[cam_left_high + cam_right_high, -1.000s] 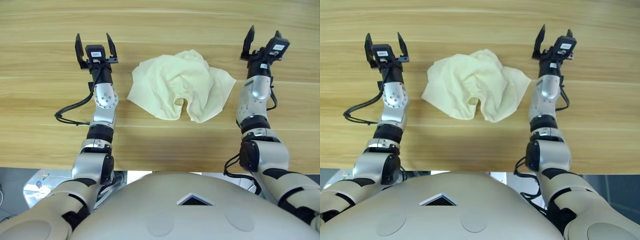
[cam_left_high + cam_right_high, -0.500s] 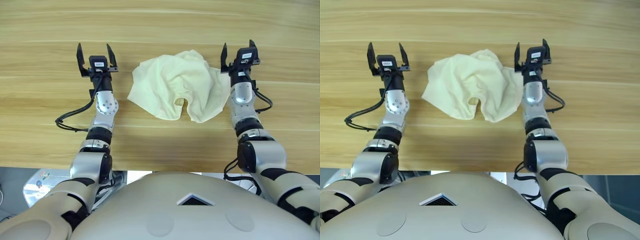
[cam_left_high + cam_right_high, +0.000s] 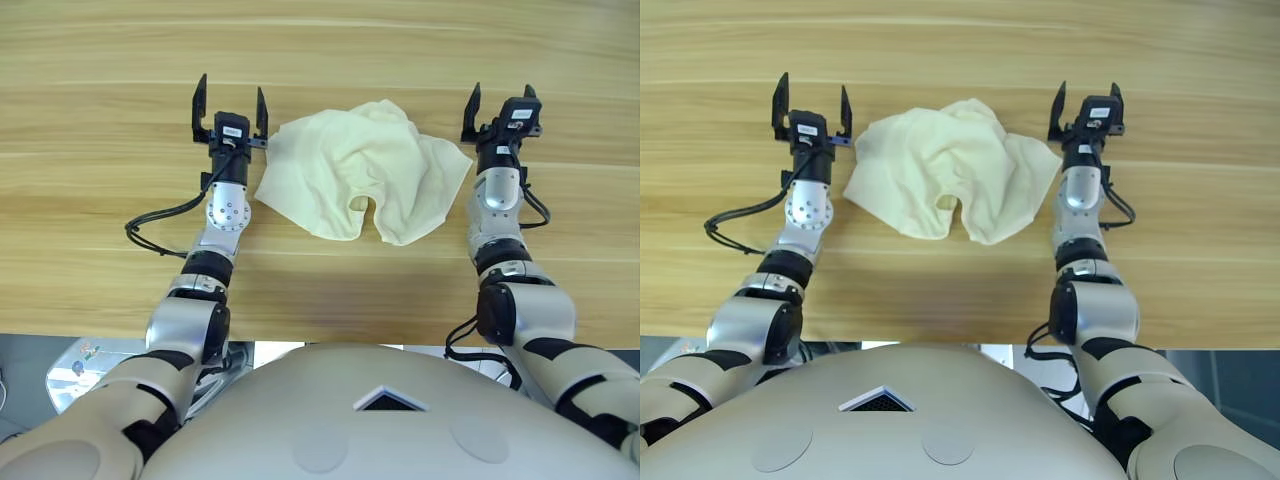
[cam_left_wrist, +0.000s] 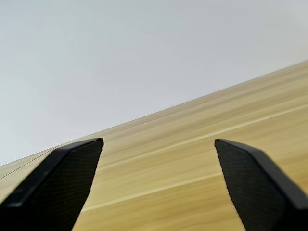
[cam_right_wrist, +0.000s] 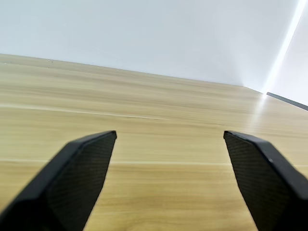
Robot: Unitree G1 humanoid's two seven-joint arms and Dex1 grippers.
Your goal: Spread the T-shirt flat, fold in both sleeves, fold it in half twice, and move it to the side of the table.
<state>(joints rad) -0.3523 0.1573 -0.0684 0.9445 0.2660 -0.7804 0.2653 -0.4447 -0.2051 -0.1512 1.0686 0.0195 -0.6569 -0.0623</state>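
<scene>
Nearest to me is the front strip of the wooden table [image 3: 90, 285]. Past it, in the middle of the tabletop, lies the T-shirt [image 3: 362, 170], a pale yellow heap, crumpled and bunched with its folds lying over one another.

My left gripper [image 3: 231, 95] sits just beside the shirt's left far corner. Its fingers are spread wide with nothing between them. The finger closest to the cloth is right at its edge, but I cannot tell whether it touches.

My right gripper [image 3: 500, 98] sits just beside the shirt's right edge, its fingers likewise apart and holding nothing. Both grippers point away from me along the table.

From my wrists, the dark fingertips [image 4: 62, 185] frame wood planks, and farther off the table ends at a pale wall [image 5: 144, 33].
</scene>
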